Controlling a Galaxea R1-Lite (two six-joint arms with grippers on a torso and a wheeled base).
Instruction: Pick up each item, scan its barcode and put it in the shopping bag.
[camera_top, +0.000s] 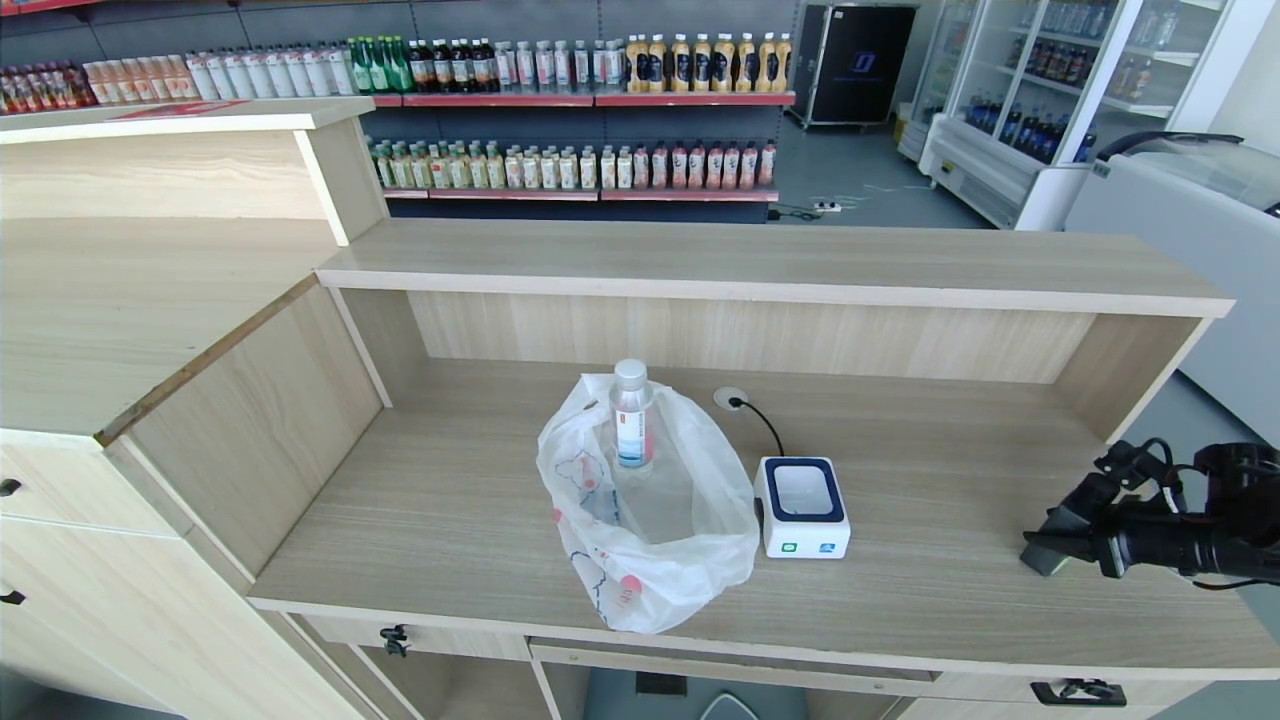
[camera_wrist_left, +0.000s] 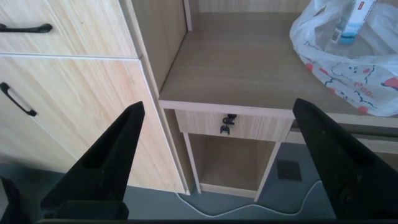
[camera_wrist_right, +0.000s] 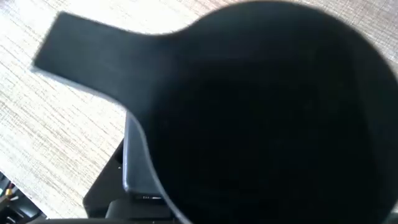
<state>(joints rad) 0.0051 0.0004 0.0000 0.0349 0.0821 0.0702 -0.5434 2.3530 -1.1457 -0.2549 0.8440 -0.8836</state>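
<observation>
While the bottle (camera_top: 632, 420) stands inside the limp shopping bag (camera_top: 690, 560), probably light, rigid, slippery, best gripped mid-body, left end effector (camera_wrist_left: 218, 103) gapes; right end effector (camera_top: 1050, 545) state cannot be told.

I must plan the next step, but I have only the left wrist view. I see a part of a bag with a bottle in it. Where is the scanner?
Observer: The scanner sits on the counter just beside the shopping bag, on the robot's right.
Operator: Does the bottle stand or lie?
Observer: The bottle stands upright inside the bag.
Operator: And where is the right arm?
Observer: The right gripper is over the right end of the counter, apart from the scanner.
</observation>
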